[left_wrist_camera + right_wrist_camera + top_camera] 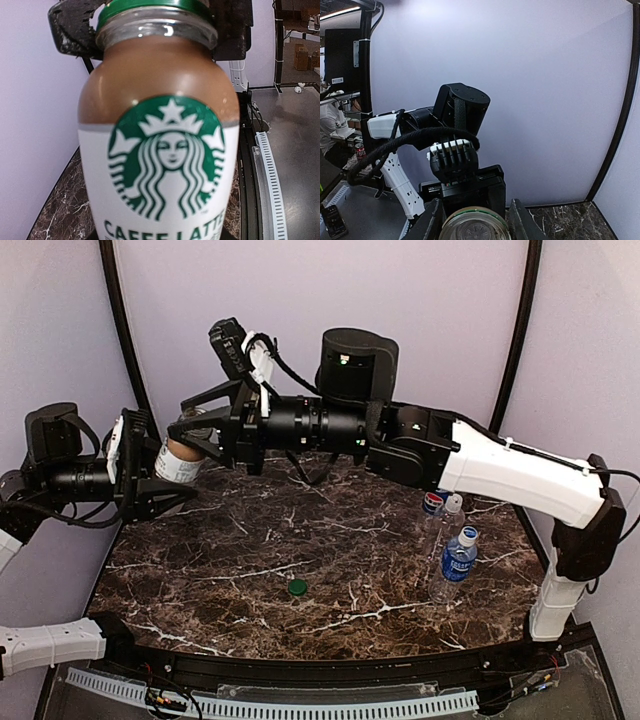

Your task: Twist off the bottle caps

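Observation:
A brown-filled bottle point(180, 462) with a white label point(160, 175) is held off the table at the far left, nearly upright with its top leaning right. My left gripper point(165, 468) is shut on its body. My right gripper point(196, 430) reaches in from the right and its fingers point(520, 220) press both sides of the bottle's top point(475, 227). That top shows as a clear round mouth with a green ring point(150, 6). A green cap point(297, 587) lies loose on the marble table point(230, 550).
Three clear bottles stand together at the right. One has a Pepsi label point(432, 503), one a white cap point(454, 502), and one a blue label point(458, 562) with a white-and-blue cap point(468, 534). The right arm point(500, 470) spans the back of the table.

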